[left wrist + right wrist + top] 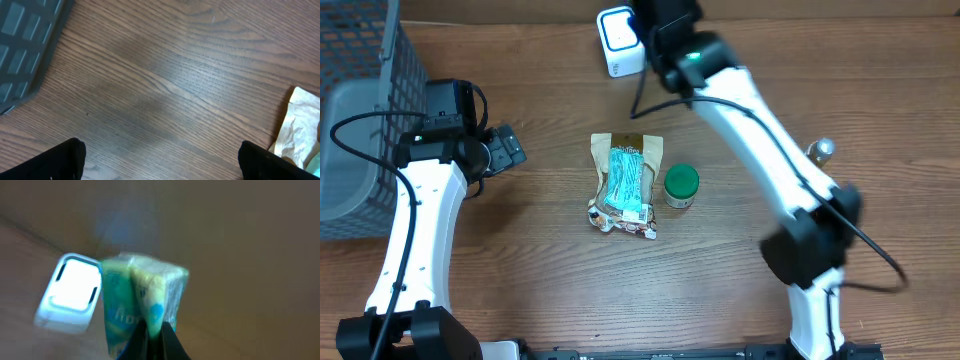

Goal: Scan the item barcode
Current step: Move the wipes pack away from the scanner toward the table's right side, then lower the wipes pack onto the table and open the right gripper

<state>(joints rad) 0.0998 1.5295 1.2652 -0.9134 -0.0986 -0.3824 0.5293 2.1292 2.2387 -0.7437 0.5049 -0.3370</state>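
Note:
My right gripper (pixel 153 336) is shut on a green and blue packet (pixel 142 297), pinching its lower edge. The packet hangs just right of the white scanner (pixel 70 292), with one face turned toward it. From overhead the right gripper (pixel 665 35) sits beside the scanner (pixel 618 40) at the table's back, and the arm hides the packet. No barcode is readable through the blur. My left gripper (pixel 506 150) stands open over bare wood at the left, with nothing between its fingers (pixel 67 160).
A brown and teal snack bag (pixel 625 185) lies mid-table with a green-lidded jar (pixel 681 186) beside it. A grey basket (pixel 360 120) fills the left edge. A small bottle (pixel 821 150) stands at the right. The snack bag's edge (pixel 300 125) shows in the left wrist view.

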